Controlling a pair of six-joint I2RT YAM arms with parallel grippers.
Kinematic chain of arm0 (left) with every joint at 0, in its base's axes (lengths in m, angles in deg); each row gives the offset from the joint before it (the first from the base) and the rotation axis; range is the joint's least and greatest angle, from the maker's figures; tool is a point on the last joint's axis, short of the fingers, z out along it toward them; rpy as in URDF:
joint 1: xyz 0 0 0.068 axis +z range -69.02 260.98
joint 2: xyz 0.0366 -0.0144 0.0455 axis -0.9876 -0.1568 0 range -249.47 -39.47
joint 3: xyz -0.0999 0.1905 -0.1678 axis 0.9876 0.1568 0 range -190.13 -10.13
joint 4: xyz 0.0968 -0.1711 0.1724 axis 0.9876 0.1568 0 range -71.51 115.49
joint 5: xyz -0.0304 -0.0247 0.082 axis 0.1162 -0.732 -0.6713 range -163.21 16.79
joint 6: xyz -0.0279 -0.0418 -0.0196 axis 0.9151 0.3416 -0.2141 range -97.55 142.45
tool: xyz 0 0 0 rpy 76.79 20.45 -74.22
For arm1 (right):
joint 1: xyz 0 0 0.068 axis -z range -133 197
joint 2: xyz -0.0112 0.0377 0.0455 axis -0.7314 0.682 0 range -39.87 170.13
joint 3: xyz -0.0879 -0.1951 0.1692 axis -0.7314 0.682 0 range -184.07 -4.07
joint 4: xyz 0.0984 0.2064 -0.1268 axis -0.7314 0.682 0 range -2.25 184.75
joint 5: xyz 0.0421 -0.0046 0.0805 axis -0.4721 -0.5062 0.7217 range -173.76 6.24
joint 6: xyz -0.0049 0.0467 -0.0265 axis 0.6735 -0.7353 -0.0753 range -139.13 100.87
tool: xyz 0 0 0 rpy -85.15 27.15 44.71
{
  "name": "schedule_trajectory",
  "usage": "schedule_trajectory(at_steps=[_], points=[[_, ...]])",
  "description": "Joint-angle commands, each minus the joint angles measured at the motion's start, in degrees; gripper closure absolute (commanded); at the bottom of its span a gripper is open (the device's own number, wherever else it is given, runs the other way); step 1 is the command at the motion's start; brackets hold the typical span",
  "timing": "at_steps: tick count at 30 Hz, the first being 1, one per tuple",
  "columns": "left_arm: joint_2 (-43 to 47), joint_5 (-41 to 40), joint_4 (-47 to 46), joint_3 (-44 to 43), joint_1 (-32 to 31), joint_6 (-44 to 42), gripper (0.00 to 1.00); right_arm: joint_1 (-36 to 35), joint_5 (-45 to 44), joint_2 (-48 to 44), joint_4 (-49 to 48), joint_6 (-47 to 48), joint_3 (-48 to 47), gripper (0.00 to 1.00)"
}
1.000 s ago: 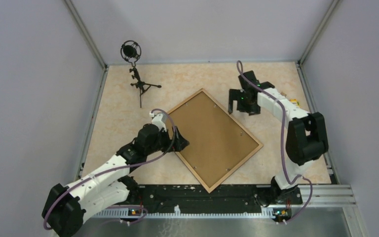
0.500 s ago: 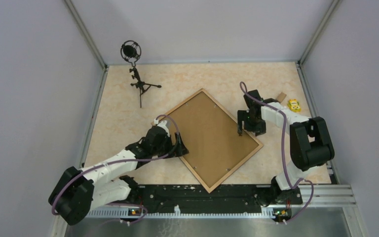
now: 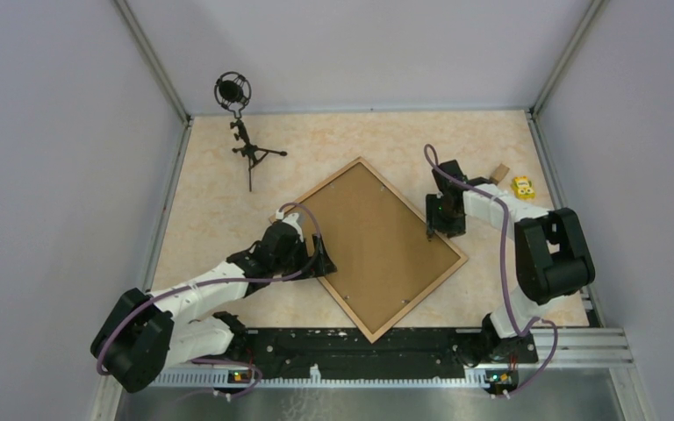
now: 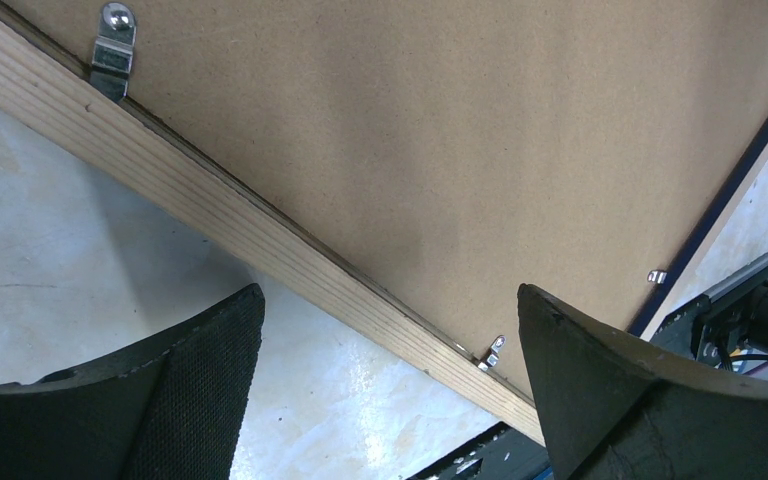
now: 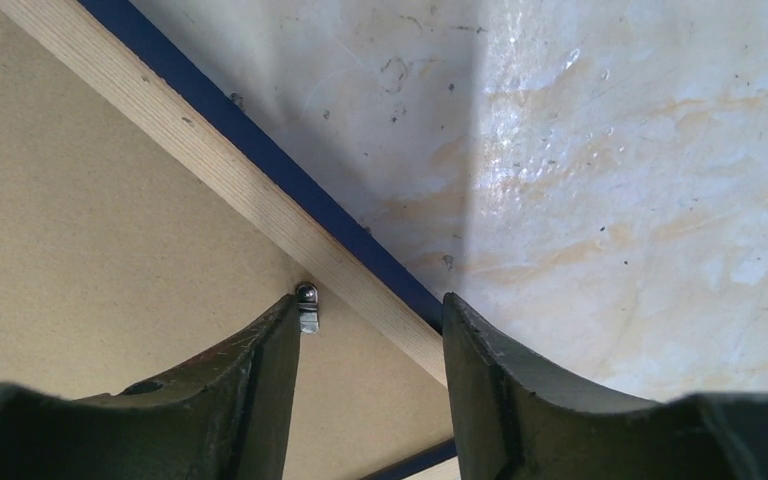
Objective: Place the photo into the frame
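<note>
The frame (image 3: 419,300) lies face down on the table like a diamond, light wood rails up, its blue side edge showing in the right wrist view. A brown backing board (image 3: 373,246) fills it, held by small metal clips (image 5: 307,305). The photo is hidden. My left gripper (image 3: 323,260) is open wide at the left rail (image 4: 210,190), one finger over the table and the other over the board (image 4: 440,130). My right gripper (image 3: 434,230) straddles the right rail (image 5: 210,160). Its jaws are narrowed but apart, one fingertip by a clip, the other at the blue outer edge.
A microphone on a small tripod (image 3: 237,96) stands at the back left. A yellow object (image 3: 521,186) and a small wooden block (image 3: 499,172) lie at the back right, behind my right arm. The black mounting rail (image 3: 360,346) runs along the near edge.
My right arm came forward from the back of the table down onto the frame's right rail, and its jaws narrowed. My left arm sank lower and stayed open at the left rail.
</note>
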Motion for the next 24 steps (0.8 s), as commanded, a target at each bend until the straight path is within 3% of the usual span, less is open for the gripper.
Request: schedule_trajectory(at_steps=[1, 8, 16, 21, 24], points=[[0.8, 0.4, -2.0, -0.3, 0.3, -0.1, 0.02, -1.1, -1.2, -1.8, 0.1, 0.3, -0.1, 0.52], [0.1, 0.7, -2.1, -1.0, 0.3, -0.5, 0.01, -1.9, -0.4, -2.1, 3.3, 1.4, -0.7, 0.46], [-0.1, 0.7, -2.1, -1.0, 0.3, -0.9, 0.02, -1.9, -1.0, -3.4, 4.0, 2.3, 0.6, 0.46], [-0.3, 0.9, -2.3, -0.8, 0.3, -0.8, 0.02, -1.9, -0.7, -2.1, 2.9, 2.3, 0.2, 0.51], [-0.7, 0.8, -2.4, -0.6, 0.3, -0.7, 0.02, -2.0, -1.0, -2.0, 2.1, 2.7, -0.2, 0.62]])
